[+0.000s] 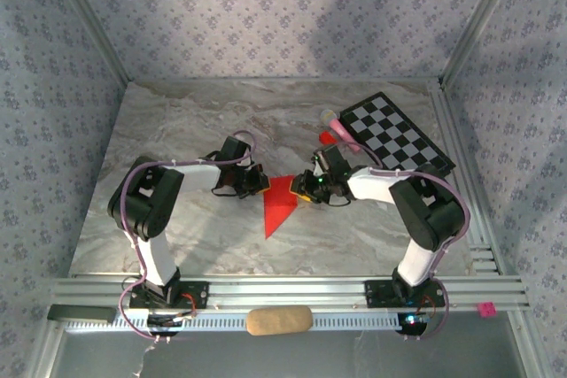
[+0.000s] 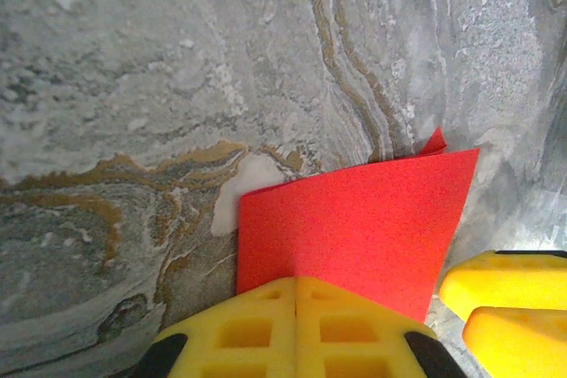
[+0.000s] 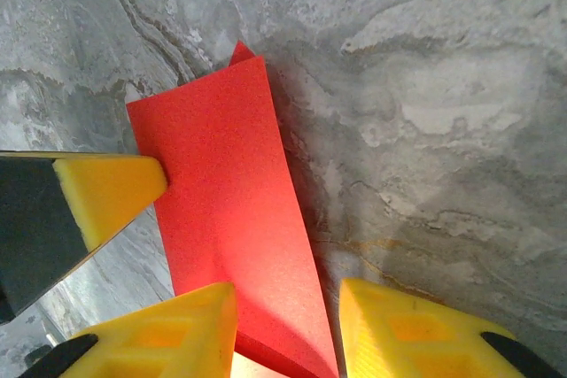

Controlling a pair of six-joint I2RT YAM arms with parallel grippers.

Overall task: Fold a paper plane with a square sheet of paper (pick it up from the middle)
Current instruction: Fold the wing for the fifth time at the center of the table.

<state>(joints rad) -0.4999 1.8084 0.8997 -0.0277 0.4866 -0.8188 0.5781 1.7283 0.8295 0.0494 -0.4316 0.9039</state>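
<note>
We find the thin, bright red creased sheet of paper (image 1: pixel 282 204) lying mid-way on the grey marble table (image 1: pixel 177 130). The left gripper (image 2: pixel 297 282) is closed, tips at its edge. The right gripper (image 3: pixel 288 303) has its jaws apart, straddling it.

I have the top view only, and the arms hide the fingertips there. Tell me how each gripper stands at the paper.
Observer: Left gripper is shut, its tips at the paper's edge.
Operator: Now the right one.
Observer: Right gripper is open; the paper lies in its gap, not pinched.
Operator: Report the fold.
Observer: A small red corner pokes out past the paper's far edge, so the layers don't line up there.
</note>
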